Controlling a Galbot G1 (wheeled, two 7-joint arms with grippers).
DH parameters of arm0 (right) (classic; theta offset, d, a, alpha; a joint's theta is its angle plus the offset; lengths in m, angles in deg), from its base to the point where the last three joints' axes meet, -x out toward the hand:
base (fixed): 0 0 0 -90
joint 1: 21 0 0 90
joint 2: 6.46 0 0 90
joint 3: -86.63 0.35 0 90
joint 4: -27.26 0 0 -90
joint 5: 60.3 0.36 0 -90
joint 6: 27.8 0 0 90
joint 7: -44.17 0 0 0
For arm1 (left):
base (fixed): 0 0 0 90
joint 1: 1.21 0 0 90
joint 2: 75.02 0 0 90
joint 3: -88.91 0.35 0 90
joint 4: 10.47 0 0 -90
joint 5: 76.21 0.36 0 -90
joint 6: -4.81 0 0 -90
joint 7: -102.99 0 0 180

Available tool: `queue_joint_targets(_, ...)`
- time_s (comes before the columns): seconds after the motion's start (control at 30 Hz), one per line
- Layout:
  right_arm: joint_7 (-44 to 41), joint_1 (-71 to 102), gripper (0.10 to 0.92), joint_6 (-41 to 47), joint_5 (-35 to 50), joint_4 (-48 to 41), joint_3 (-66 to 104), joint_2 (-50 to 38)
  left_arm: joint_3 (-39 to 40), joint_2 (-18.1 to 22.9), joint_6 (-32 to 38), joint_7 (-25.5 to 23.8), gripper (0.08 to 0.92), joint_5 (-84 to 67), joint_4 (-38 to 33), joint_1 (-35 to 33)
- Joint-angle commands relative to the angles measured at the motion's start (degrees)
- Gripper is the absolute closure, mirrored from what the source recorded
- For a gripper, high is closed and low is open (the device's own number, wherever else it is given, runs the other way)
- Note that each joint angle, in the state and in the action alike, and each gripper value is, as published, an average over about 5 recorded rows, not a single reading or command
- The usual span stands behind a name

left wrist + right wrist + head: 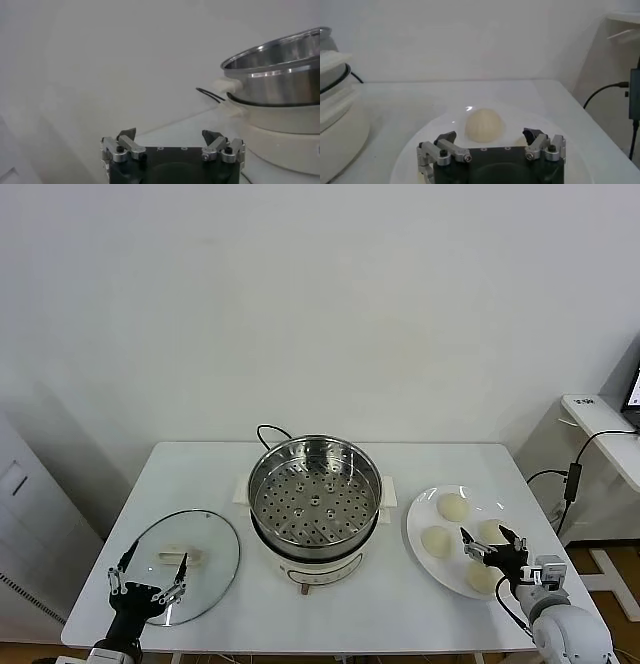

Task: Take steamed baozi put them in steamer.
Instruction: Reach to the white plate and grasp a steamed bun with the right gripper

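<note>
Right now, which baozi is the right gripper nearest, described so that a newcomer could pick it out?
Start at the steamer in the middle of the table; the white plate lies on its right with four baozi. The one meant is the baozi at the plate's near edge, closest to the robot. It alone sits just under the open right gripper; the other three lie farther back.

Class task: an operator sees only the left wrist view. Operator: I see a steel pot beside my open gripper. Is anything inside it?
Observer: No, the steamer shows only its bare perforated tray.
Operator: Where are the buns?
Observer: Four buns lie on a white plate on the steamer's right.
Operator: And the other arm?
Observer: The right gripper hangs open over that plate's near edge.
Operator: What is under mine?
Observer: The left gripper is over a glass lid.
</note>
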Motion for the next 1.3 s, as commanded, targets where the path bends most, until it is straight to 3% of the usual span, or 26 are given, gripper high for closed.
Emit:
queue_joint_targets(0.03, -1.79, -0.41, 0.203, -0.44, -0.21, -0.18, -0.23, -2.33, -0.06, 0.02, 0.19, 0.00, 0.177, -0.03, -0.09, -0.12)
queue_joint_targets(0.17, -13.57, -5.40, 0.203, -3.97, -4.40, -4.21, -0.22, -12.23, -0.12, -0.50, 0.29, -0.02, 0.177, -0.23, 0.06, -0.03)
queue_joint_targets(0.33, -39.06, -19.61, 0.203, -11.83, -16.63, -14.42, -4.83, -29.80, -0.43, -0.93, 0.17, 0.03, 0.177, -0.82, 0.31, 0.59)
queue_joint_targets(0.47, -57.15, -38.07, 0.203, -18.22, -30.62, -23.27, -16.93, -34.40, -0.28, -0.99, -0.27, 0.09, 0.177, -0.81, 0.12, 1.24)
queue_joint_targets(0.57, -64.75, -50.32, 0.203, -20.69, -37.92, -27.11, -28.24, -35.23, -0.01, -0.94, -0.47, 0.10, 0.177, -0.56, -0.04, 1.55)
queue_joint_targets(0.77, -72.78, -69.35, 0.203, -19.87, -40.29, -32.74, -49.79, -32.74, 0.24, -1.64, -0.78, 0.13, 0.177, -0.33, -0.07, 1.73)
queue_joint_targets(0.9, -74.39, -74.88, 0.203, -20.20, -46.10, -37.39, -54.72, -26.85, 0.39, -1.91, -1.42, 0.25, 0.177, -0.36, 0.05, 2.49)
queue_joint_targets(1.3, -66.25, -71.74, 0.203, -22.70, -46.56, -47.94, -59.20, -12.95, 0.47, -3.40, -2.08, 0.31, 0.177, -0.45, 0.43, 3.41)
